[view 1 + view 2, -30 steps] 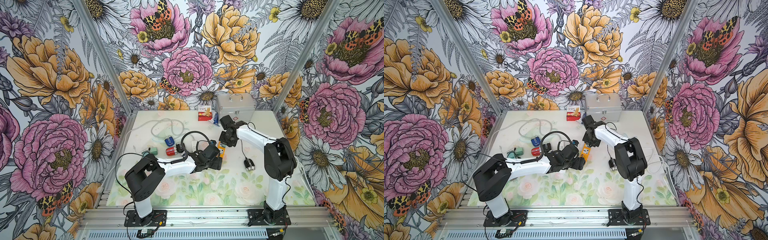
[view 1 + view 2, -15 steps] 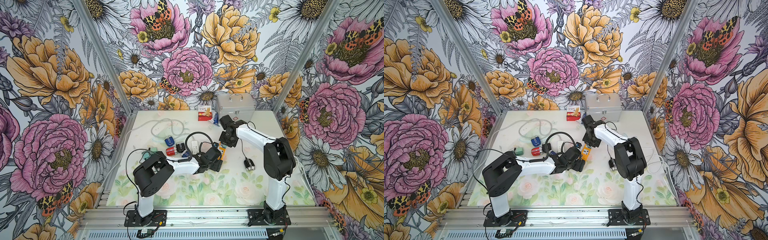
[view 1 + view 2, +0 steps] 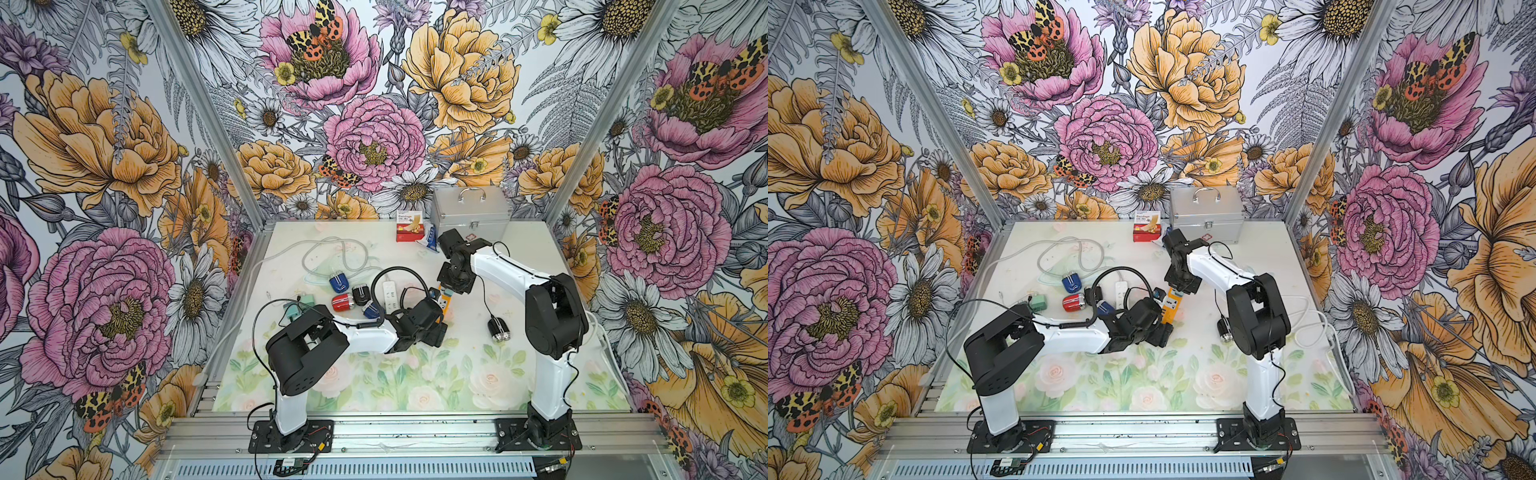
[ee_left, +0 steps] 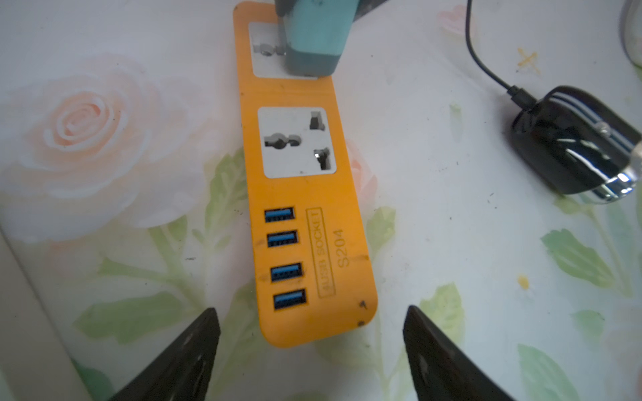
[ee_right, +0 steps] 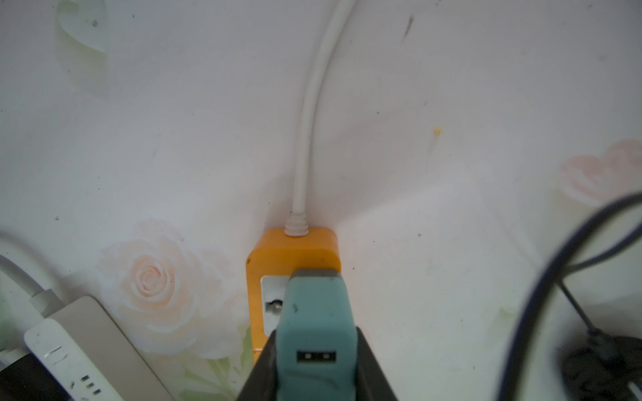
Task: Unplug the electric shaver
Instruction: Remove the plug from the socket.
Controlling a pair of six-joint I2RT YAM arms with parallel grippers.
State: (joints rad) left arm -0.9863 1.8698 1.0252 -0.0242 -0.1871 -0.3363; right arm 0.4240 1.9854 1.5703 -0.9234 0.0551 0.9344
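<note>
On orange strip (image 4: 351,243): R gripper (image 5: 314,368) pinches teal adapter (image 5: 314,312); L gripper (image 4: 311,312) wide.

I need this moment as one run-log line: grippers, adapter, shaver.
left gripper open over orange power strip | right gripper shut on teal adapter at strip's end socket | shaver lying on table

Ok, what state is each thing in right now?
orange plastic power strip: middle socket and USB ports empty.
teal plug adapter: seated in end socket.
black electric shaver: lying down, black cable attached.
silver metal case: closed.
left gripper: open.
right gripper: shut on teal plug adapter.
</note>
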